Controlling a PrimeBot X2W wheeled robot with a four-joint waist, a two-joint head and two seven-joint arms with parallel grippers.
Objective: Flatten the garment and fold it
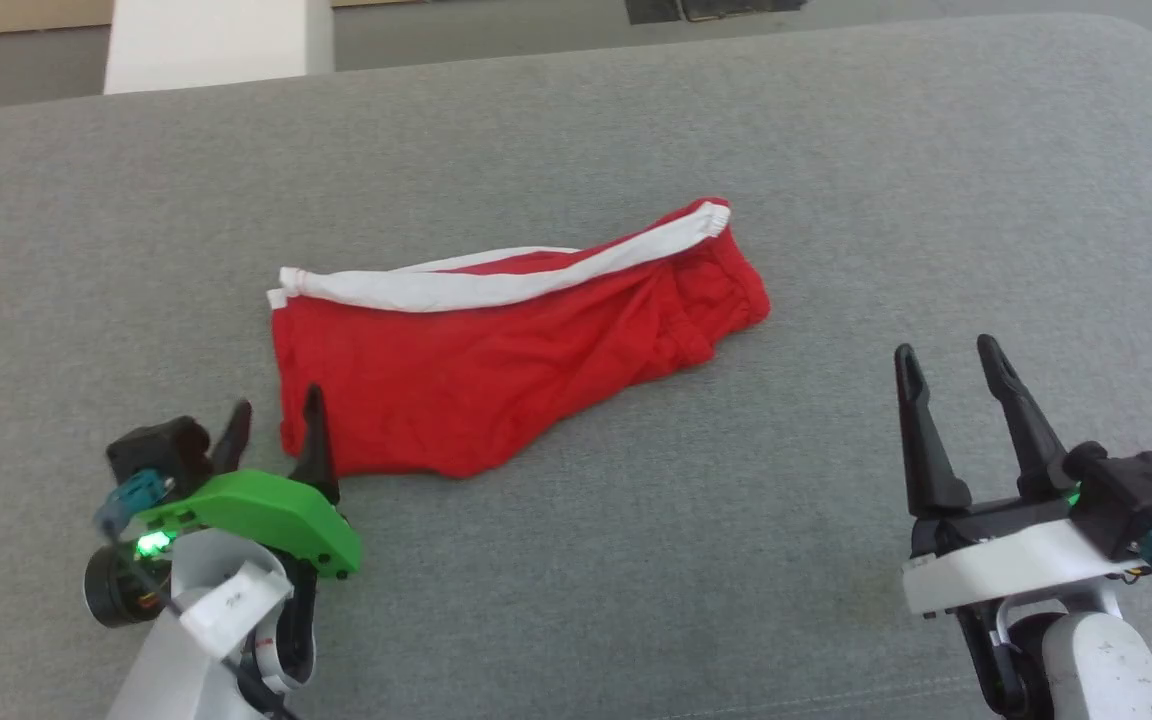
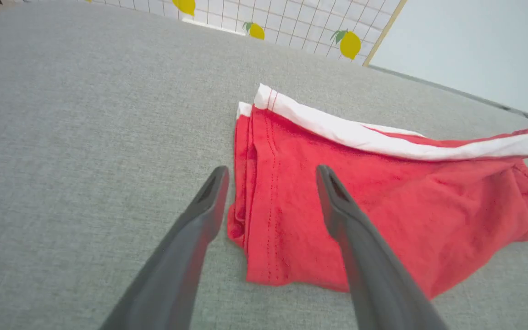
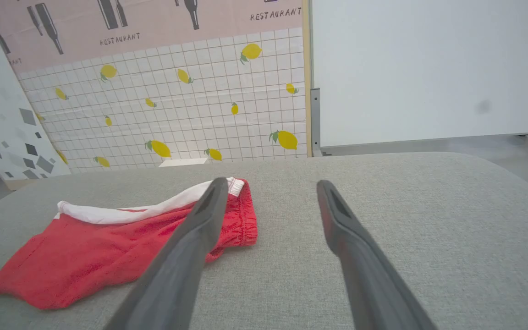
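You have the garment (image 1: 456, 380) lying rumpled in the middle of the grey cushion (image 1: 576, 150), its white band along the far edge. Your left gripper (image 1: 274, 412) is open at its near left corner, one finger above red cloth, the other above cushion. Your right gripper (image 1: 946, 360) is open and empty, well apart to the right.

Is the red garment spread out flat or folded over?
Folded over and wrinkled: the garment lies doubled, layered hems at one end, bunched at the other.
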